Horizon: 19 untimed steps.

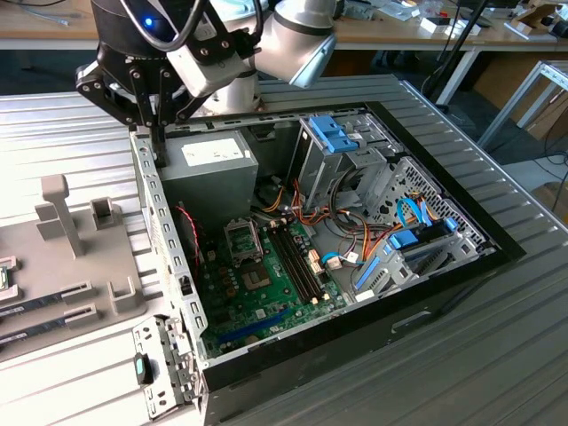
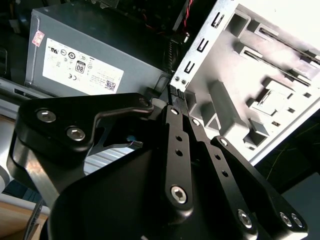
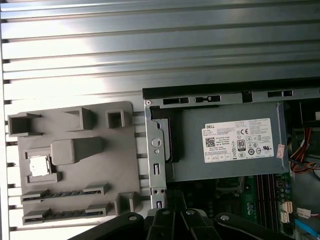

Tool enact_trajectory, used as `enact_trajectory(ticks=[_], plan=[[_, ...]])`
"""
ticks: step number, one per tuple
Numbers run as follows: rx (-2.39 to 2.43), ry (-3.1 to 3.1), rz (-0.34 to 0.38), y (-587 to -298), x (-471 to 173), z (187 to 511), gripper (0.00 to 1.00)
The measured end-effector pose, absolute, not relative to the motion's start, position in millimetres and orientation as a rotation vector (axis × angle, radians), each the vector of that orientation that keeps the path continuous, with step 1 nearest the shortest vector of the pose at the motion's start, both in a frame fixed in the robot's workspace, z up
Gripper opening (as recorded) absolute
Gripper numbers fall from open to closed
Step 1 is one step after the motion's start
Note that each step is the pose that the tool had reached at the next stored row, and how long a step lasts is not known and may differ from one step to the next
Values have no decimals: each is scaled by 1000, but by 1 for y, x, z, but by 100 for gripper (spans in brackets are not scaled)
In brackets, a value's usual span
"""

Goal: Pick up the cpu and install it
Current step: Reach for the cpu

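The cpu (image 3: 39, 166) is a small square chip with a silvery top. It lies in a recess of the grey fixture tray (image 3: 75, 150), beside the open computer case (image 1: 426, 266). In the exterior view the cpu (image 1: 4, 277) sits at the left border. My gripper (image 1: 160, 149) hangs over the case's rear wall next to the grey power supply (image 1: 209, 169), well away from the cpu. Its black fingers (image 2: 176, 107) come together at the tips with nothing between them. The motherboard (image 1: 266, 284) lies in the case, its square socket (image 1: 244, 240) showing.
Memory sticks (image 1: 40, 306) lie in the tray's long slots. Upright posts (image 1: 55, 209) rise from the tray. The case holds blue drive brackets (image 1: 337, 133), bundled cables (image 1: 355, 240) and a metal side wall (image 1: 169, 248). Ribbed metal tabletop (image 3: 150, 50) surrounds everything.
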<state>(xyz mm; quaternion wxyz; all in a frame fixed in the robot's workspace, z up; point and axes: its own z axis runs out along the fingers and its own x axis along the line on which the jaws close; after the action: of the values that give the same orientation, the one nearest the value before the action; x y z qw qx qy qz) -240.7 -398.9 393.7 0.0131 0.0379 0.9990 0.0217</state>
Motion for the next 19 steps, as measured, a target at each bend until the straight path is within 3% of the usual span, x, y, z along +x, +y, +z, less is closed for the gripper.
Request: enact_trajectory(ticks=[19], plan=[[118, 3113, 68, -399, -246, 394, 11]])
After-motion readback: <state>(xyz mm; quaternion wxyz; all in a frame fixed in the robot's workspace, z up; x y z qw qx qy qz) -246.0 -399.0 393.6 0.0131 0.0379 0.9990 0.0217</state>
